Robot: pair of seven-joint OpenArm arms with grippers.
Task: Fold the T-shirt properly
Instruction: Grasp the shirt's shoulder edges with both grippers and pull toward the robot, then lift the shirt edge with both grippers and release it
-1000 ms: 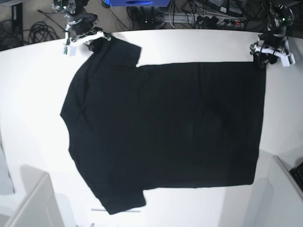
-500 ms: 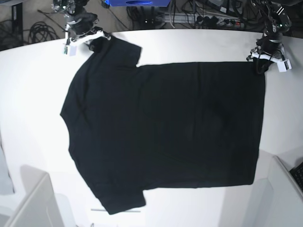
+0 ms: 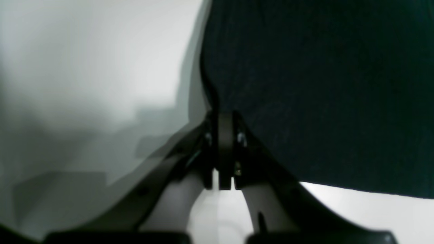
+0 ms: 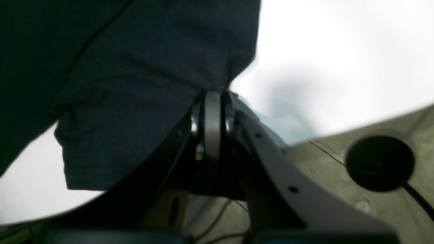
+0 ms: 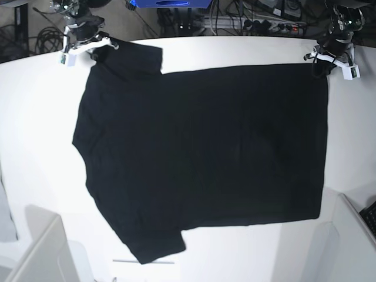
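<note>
The black T-shirt (image 5: pixel 200 153) lies spread on the white table (image 5: pixel 35 117), neck to the left, hem to the right, plain side up. My right gripper (image 5: pixel 94 48) is shut on the far sleeve corner at the table's far left; in the right wrist view the jaws (image 4: pixel 212 101) pinch the sleeve cloth (image 4: pixel 145 84). My left gripper (image 5: pixel 320 66) is shut on the far hem corner at the far right; in the left wrist view the jaws (image 3: pixel 223 118) clamp the shirt's edge (image 3: pixel 322 84). The print and label are hidden.
Cables and power strips (image 5: pixel 258 17) lie on the floor beyond the table's far edge. A blue box (image 5: pixel 170 3) sits at the top. Grey panels stand at the near left (image 5: pixel 35 252) and near right (image 5: pixel 352 241) corners.
Both grippers have pulled the shirt's far edge away from the camera toward the table's far side. The sleeve corner and hem corner moved up in the base view, and the cloth stretched flatter.
</note>
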